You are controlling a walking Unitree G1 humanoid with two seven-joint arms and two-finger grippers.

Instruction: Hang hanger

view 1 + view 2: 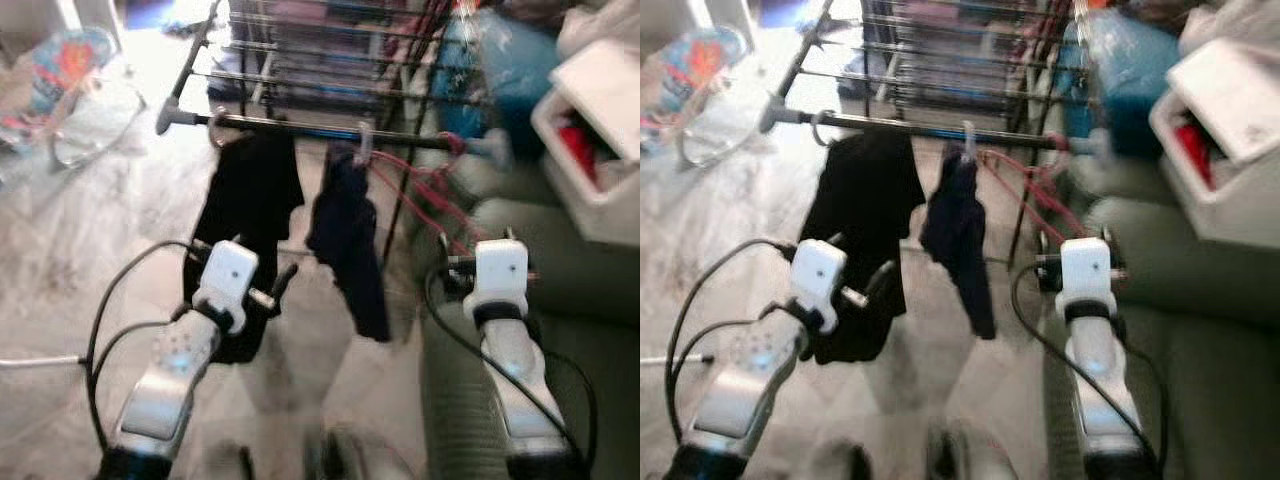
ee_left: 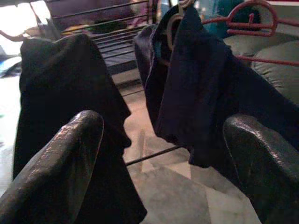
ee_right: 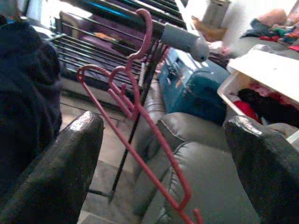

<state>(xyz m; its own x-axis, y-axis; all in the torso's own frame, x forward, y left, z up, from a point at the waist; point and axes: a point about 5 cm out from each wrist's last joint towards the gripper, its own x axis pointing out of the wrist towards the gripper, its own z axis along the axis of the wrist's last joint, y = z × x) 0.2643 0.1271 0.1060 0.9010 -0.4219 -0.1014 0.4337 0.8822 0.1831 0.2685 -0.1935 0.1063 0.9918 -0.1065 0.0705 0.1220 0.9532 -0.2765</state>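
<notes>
A red hanger (image 1: 428,196) hangs by its hook at the right end of the drying rack's dark front bar (image 1: 300,124); in the right wrist view the hanger (image 3: 140,116) slants down just ahead of my fingers. My right gripper (image 1: 495,242) is open and empty, a little below and right of it. On the same bar hang a black garment (image 1: 250,190) and a navy garment (image 1: 350,240), each on a hanger. My left gripper (image 1: 243,258) is open and empty in front of the black garment (image 2: 60,93).
A grey-green sofa (image 1: 570,290) stands close on the right, under my right arm. A white bin (image 1: 590,150) of clothes and a blue suitcase (image 1: 500,60) stand behind it. A baby bouncer (image 1: 60,70) lies at far left on the marble floor.
</notes>
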